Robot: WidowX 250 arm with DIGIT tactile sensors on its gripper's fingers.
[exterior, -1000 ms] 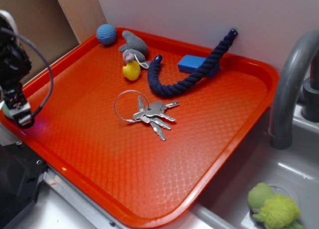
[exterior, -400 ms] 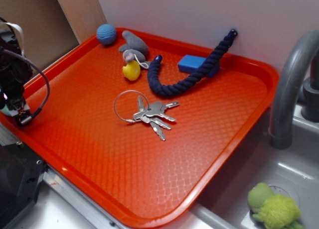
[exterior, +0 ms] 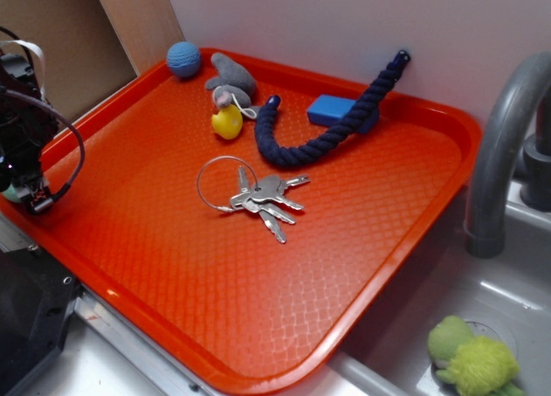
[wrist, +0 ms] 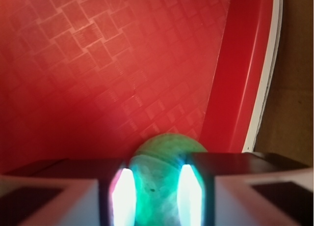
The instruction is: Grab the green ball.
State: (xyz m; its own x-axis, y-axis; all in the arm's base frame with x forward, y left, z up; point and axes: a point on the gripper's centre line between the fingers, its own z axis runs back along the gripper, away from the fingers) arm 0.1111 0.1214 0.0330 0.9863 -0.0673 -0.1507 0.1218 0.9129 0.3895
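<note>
Between gripper [wrist: 152, 196] pads, green ball [wrist: 164, 152] sits squeezed, jaws narrowed onto its sides, apparently gripped. Ball lies at tray's 9 o'clock edge, close against raised rim [wrist: 230, 88], likely why approach comes from above. Keys [exterior: 258, 196] mid-tray, blue ball [exterior: 183, 58] at 11 o'clock, well apart.

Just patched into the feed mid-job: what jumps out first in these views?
The big orange tray fills the exterior view, with a bunch of keys at its middle and a navy rope curving along the back. At the tray's left edge, the gripper has the green ball between its fingers, glowing in the wrist view. A fuzzy lime plush lies in the sink at bottom right.
</note>
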